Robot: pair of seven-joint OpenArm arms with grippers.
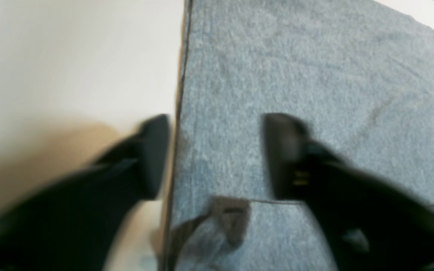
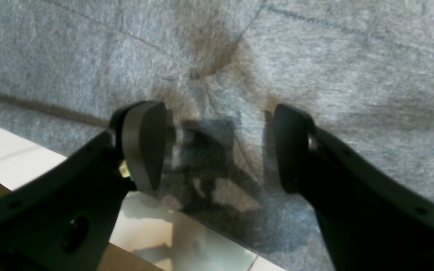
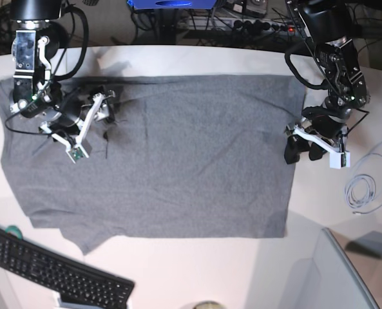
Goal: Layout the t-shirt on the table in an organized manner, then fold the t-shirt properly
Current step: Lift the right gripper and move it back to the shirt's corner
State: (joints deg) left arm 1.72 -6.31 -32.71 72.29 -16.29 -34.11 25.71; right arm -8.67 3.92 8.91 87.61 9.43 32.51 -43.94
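Keyboard (image 3: 55, 270) is the closest thing to the base camera, black, sitting at an angle on the near left corner of the table (image 3: 197, 270). Right behind it the t-shirt (image 3: 178, 161) takes up most of the white top, heather grey, spread flat in a wide rectangle with a sleeve or flap sticking out at the near left and the left side trailing past the main fold.

Right gripper (image 3: 104, 109) (it's on the left in the base view) hangs over the far left part of the shirt, arm coming down from the far left corner and the wrist bent so the fingers point toward the middle of the cloth. From its wrist view the jaws stand wide apart with nothing between them, just grey fabric and their own shadow below, table edge showing near.

Left gripper (image 3: 301, 149) is at the shirt's right edge, arm reaching down from the far right, wrist tipped toward the near side. Its wrist view is blurry, but the jaws are clearly spread, one finger (image 1: 153, 154) over bare table, the other (image 1: 285, 154) over the shirt, straddling the edge without pinching it.

Coiled pale cable (image 3: 364, 190) lies on the table well to the right of the shirt.
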